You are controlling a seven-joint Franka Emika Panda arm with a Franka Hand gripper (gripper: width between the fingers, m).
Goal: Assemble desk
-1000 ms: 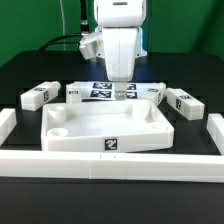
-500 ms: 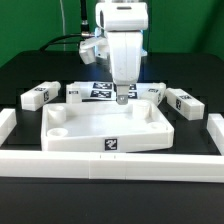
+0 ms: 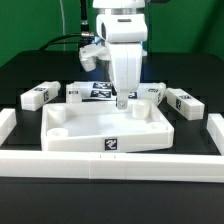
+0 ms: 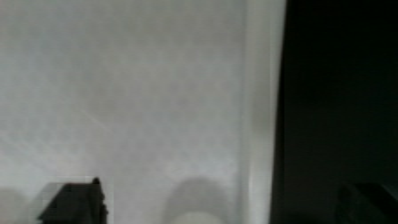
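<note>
The white tray-like tabletop (image 3: 105, 128) lies in the middle of the black table. Four white tagged leg blocks lie behind and beside it: one at the exterior view's far left (image 3: 38, 95), one behind on the left (image 3: 73, 92), one behind on the right (image 3: 152, 92) and one at the far right (image 3: 183, 101). My gripper (image 3: 122, 103) points down just over the tabletop's back rim, open and empty. In the wrist view the gripper (image 4: 222, 205) hangs above a white surface (image 4: 143, 100) whose edge meets black table; two dark fingertips show, the right one faint against the black table.
The marker board (image 3: 100, 91) lies flat behind the tabletop, under the arm. A long low white border wall (image 3: 110, 163) runs along the front, with side pieces at the left (image 3: 6, 122) and right (image 3: 216, 128). A green backdrop stands behind.
The gripper has come down from above the marker board toward the tabletop's back rim. The parts have not moved.
</note>
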